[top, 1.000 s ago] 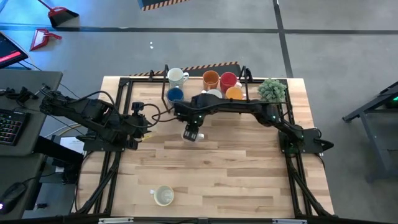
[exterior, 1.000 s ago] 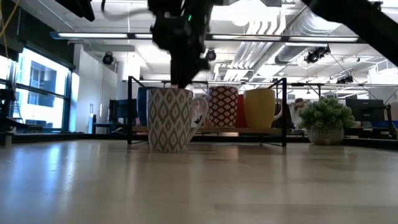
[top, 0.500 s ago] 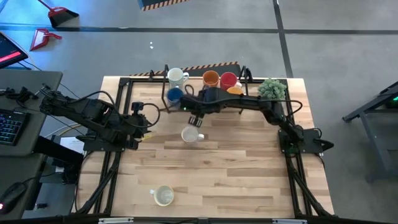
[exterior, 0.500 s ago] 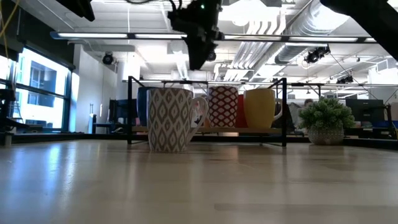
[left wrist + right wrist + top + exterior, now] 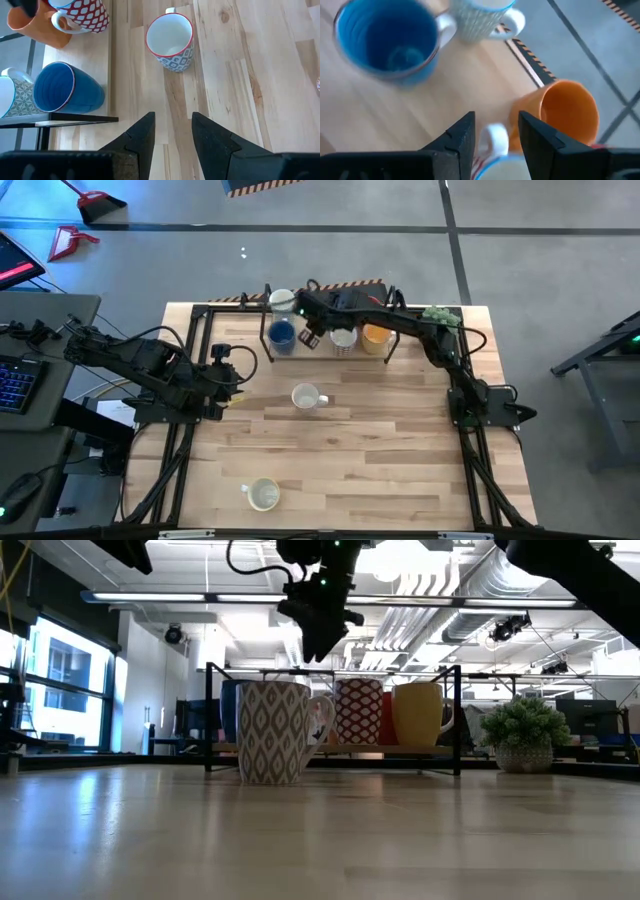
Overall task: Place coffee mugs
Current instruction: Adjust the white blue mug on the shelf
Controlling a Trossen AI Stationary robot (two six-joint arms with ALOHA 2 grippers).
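A grey-patterned coffee mug stands upright on its base mid-table. Blue, white, yellow-orange and red-patterned mugs stand in the black rack at the far edge. A cream mug stands near the front edge. My right gripper hangs open above the rack, between the blue mug and an orange one, touching nothing. My left gripper waits open at the table's left.
A small green potted plant stands at the far right, beside the rack and partly under my right arm. Bare wood lies between the patterned mug and the cream mug.
My right gripper has risen from the patterned mug's rim and swung toward the far edge, turning as it went, until it hangs over the rack. The patterned mug stays upright where it stood.
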